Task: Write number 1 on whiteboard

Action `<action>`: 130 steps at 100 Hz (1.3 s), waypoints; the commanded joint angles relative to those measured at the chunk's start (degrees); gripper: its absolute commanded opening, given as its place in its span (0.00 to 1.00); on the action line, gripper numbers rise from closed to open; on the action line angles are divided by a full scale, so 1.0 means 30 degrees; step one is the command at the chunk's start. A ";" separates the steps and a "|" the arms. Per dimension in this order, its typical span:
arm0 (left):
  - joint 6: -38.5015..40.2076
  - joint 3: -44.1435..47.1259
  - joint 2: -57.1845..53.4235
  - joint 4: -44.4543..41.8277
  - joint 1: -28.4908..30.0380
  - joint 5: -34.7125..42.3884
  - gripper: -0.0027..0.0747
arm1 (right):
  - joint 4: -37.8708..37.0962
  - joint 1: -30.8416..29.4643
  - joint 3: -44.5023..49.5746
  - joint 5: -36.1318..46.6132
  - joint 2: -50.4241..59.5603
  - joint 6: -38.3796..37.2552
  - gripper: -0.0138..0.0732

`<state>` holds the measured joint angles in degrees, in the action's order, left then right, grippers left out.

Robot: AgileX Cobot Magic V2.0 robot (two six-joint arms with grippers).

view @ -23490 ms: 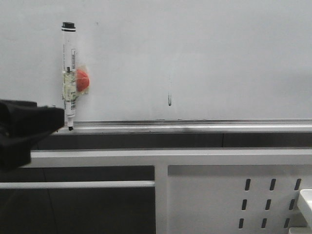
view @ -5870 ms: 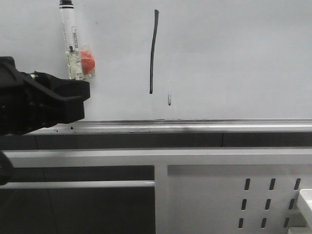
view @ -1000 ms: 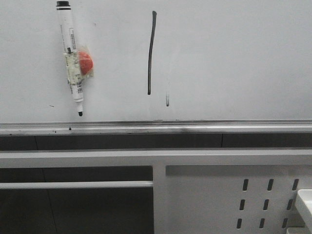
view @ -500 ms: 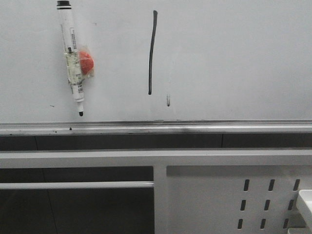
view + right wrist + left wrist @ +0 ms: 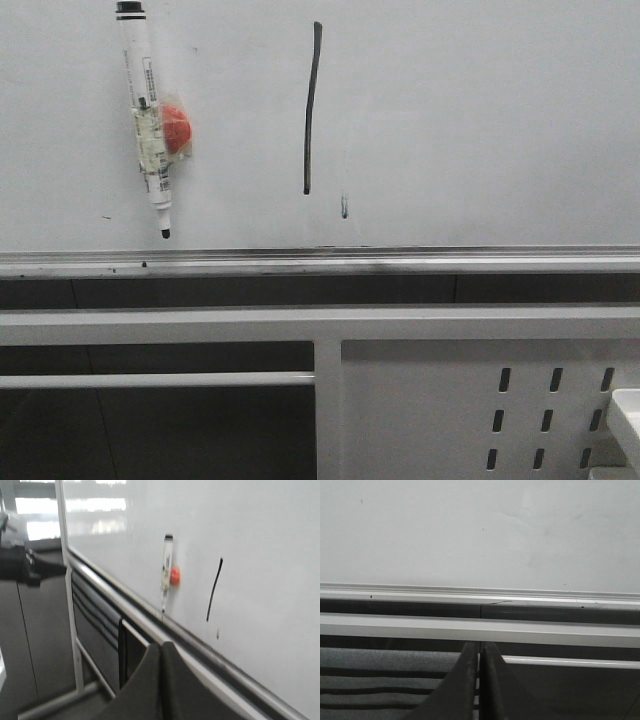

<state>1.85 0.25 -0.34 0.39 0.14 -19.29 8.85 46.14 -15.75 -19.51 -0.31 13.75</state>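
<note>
Number 1 (image 5: 312, 108) is on the whiteboard (image 5: 480, 120): a thin black stroke, slightly curved, running top to bottom in the upper middle of the board, well above the tray rail (image 5: 400, 262) along the board's lower edge. A small grey smudge (image 5: 345, 206) sits just right of and below the stroke's lower end.

The marker (image 5: 146, 120) hangs on the board toward its left side, cap up, tip down, slightly tilted, tip just above the rail. A red magnet (image 5: 176, 130) is taped against its right side. The marker is well apart from the stroke.

No arm shows in the front view.

Left gripper (image 5: 479, 652): fingers pressed together, nothing between them, pointed at the rail and a bare patch of board.

Right gripper (image 5: 160, 652): fingers also pressed together, holding nothing. It sees the board at an angle, with the marker and stroke both in view, blurred.

A perforated panel (image 5: 550, 410) sits below the rail at lower right.
</note>
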 commanded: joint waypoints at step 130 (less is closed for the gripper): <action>-0.0003 0.0670 -0.0408 0.0296 0.0038 0.1069 0.01 | -0.1305 -1.6423 0.5640 0.0537 0.0708 -0.1747 0.08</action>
<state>1.85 0.25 -0.34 0.51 0.14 -19.29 6.17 -2.75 0.45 -18.99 0.68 8.40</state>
